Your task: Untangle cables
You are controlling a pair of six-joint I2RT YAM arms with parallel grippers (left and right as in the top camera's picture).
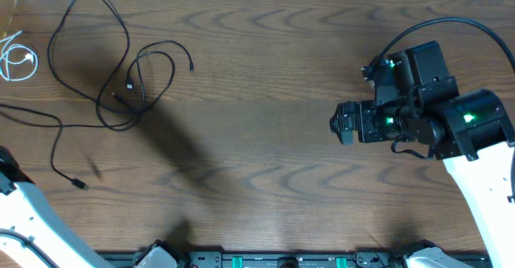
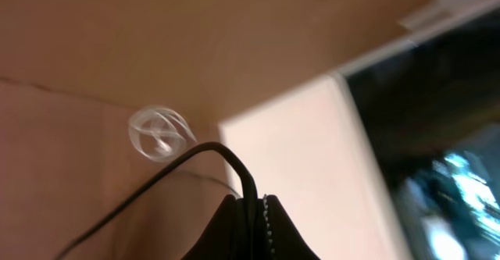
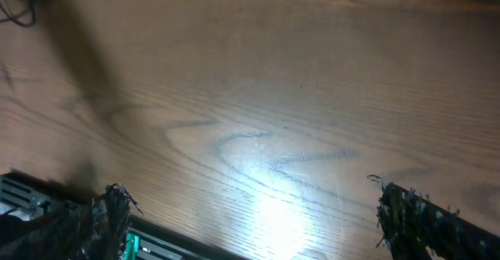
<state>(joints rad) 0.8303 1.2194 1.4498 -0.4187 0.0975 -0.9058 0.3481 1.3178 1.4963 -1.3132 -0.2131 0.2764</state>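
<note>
At the far left of the table [image 1: 265,75], we have the left gripper [image 2: 254,205] clamped on one black cable [image 2: 180,166] near the white cable [image 1: 16,59], with the right gripper [image 3: 258,213] spread wide well away, so a hard tug could cinch the black loops [image 1: 121,83] tighter.

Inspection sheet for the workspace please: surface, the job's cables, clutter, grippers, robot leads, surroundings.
Surface: wooden table, with glare in the right wrist view.
Job's things: tangled black cable in crossing loops at the upper left. A second black cable trails from the left edge to a plug. White cable is coiled at the far left, apart from the black ones.
Clutter: nothing seen.
Grippers: left gripper is shut on a black cable; which one is unclear. Right gripper is open over bare wood.
Cables: thick black lead arches over the right arm.
Surroundings: black rail with green lights along the near edge.
</note>
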